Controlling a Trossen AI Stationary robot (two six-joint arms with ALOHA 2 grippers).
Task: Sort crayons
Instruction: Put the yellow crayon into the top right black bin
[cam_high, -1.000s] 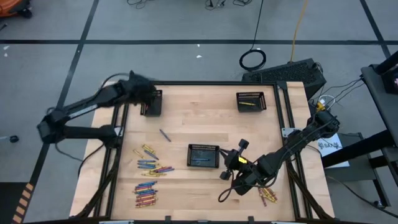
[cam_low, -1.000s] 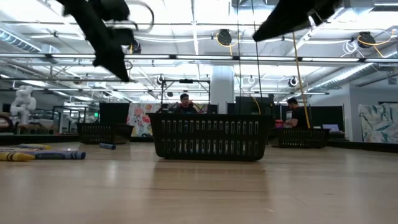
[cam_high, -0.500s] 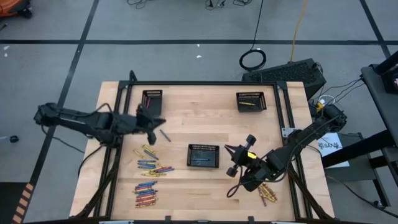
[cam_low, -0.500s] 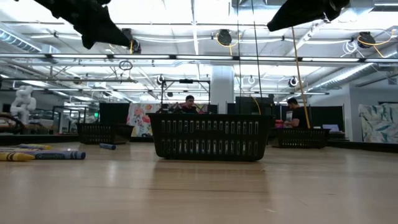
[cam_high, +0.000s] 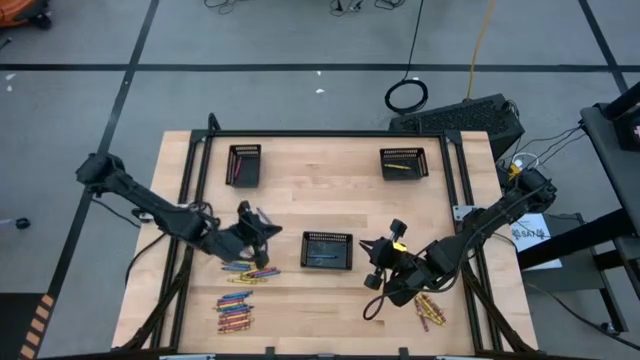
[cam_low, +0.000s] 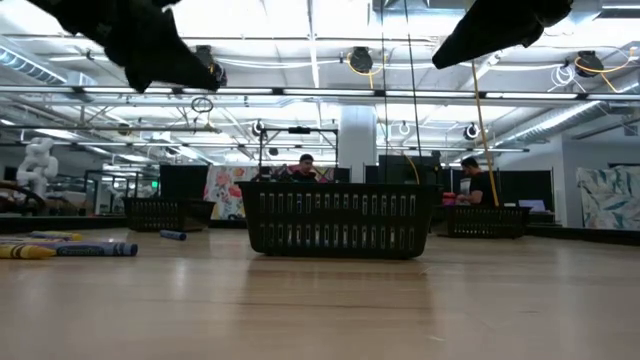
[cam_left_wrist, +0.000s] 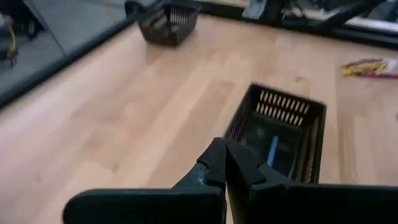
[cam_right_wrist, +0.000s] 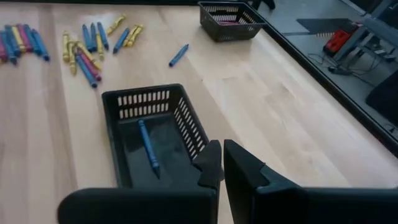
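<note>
Crayons lie in groups on the table: a mixed group (cam_high: 245, 266) at the left, a row (cam_high: 233, 312) near the front left, and a few (cam_high: 431, 311) at the front right. A single blue crayon (cam_right_wrist: 178, 55) lies apart. One blue crayon (cam_right_wrist: 148, 148) lies in the middle black tray (cam_high: 327, 250). The far left tray (cam_high: 243, 165) holds a pink crayon and the far right tray (cam_high: 403, 162) a yellow one. My left gripper (cam_high: 256, 228) is shut and empty, above the table just beyond the mixed group. My right gripper (cam_high: 378, 264) is shut and empty, right of the middle tray.
A dark frame rail (cam_high: 330, 134) runs along the table's far edge and rails run down both sides. Bare wood lies between the far trays and along the front middle. People sit in the room beyond the table (cam_low: 300, 165).
My left gripper has swung from over the far left tray toward the table's near edge and now hangs by the mixed crayon group at the left. My right gripper has stayed right of the middle tray, shifting only slightly.
</note>
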